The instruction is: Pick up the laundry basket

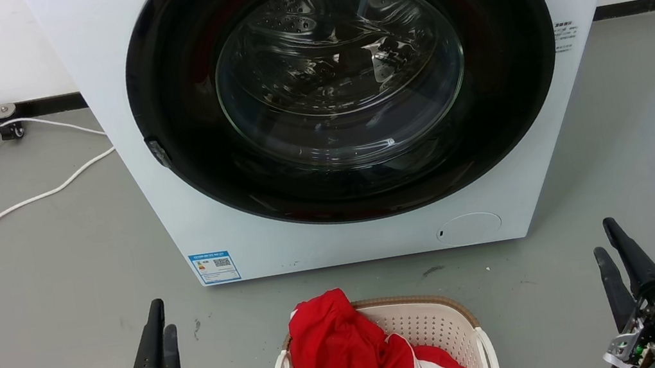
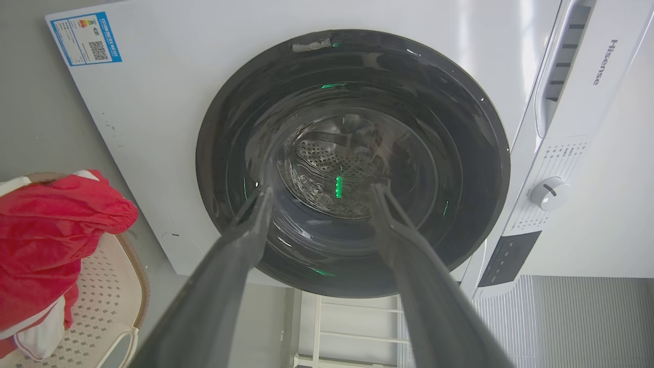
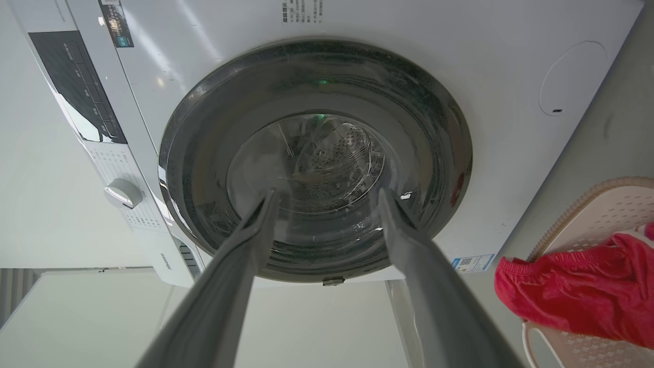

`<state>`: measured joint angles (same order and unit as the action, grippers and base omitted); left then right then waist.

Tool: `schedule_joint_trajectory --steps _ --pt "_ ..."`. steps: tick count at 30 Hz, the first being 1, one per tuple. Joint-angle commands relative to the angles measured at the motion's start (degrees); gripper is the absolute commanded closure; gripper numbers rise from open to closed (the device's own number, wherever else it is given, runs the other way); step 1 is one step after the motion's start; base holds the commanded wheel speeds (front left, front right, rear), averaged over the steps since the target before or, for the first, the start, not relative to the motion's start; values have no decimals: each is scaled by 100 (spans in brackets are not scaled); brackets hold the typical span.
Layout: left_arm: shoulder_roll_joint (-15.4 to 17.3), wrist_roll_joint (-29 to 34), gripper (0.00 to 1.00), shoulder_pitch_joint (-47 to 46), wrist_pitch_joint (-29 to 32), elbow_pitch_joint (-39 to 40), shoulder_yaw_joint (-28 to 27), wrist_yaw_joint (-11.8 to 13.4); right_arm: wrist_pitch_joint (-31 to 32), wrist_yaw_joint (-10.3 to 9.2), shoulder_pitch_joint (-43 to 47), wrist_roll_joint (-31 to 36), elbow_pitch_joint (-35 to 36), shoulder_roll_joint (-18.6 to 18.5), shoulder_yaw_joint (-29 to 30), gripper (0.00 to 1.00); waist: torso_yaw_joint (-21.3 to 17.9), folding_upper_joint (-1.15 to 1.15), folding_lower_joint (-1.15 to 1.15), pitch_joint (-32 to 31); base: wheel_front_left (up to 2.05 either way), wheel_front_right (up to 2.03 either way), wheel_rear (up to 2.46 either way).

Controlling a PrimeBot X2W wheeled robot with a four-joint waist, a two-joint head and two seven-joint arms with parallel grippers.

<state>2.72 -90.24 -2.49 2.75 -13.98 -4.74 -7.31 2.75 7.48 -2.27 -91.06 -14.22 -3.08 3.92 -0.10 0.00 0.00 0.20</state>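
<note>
**Q:** Location of the laundry basket (image 1: 433,324)?

**A:** On the grey floor (image 1: 54,264), directly in front of the Hisense washing machine (image 1: 343,243) and below its round glass door (image 1: 344,77). A red garment (image 1: 343,350) is heaped inside and hangs over the rim.

**Q:** Gripper status?

**A:** Left gripper (image 1: 162,317): fingers apart, nothing between them, positioned to the basket's left and not touching it. Right gripper (image 1: 604,237): fingers apart, nothing held, positioned to the basket's right, well apart from it. Both point toward the machine.
</note>
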Motion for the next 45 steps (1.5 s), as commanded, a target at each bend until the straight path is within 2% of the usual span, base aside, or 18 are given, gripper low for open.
schedule_joint_trajectory --steps 1,14,20,30,36,37,42,45 --pt "19 94 0 -19 -64 149 8 -4 -61 1 -59 80 143 -15 -24 0 -2 0 0 0 0 0 0" --pt "20 855 0 56 -374 347 -321 3 -372 1 -46 872 262 -10 90 0 -14 0 0 1 0 0 0" --pt "20 1370 0 48 -505 518 -446 205 -504 1 -98 1607 320 -8 213 0 -16 0 0 9 0 0 0" --pt "21 2222 0 108 -705 1069 -444 465 -702 1 -129 3308 870 -4 223 0 -14 0 0 45 0 0 0" --pt "21 2984 0 166 -815 1455 -236 588 -809 2 -103 4273 1176 -2 134 0 -18 0 0 69 0 0 0" --pt "22 3325 0 218 -868 1593 -108 643 -867 2 -76 4711 1300 -1 60 0 -22 0 0 75 0 0 0" --pt "22 4000 0 295 -951 1736 153 528 -950 2 -14 5394 1454 1 -69 0 -31 0 0 87 0 0 0" --pt "22 4322 0 338 -1000 1813 254 555 -998 1 27 5750 1523 2 -145 0 -35 0 0 92 0 0 0"
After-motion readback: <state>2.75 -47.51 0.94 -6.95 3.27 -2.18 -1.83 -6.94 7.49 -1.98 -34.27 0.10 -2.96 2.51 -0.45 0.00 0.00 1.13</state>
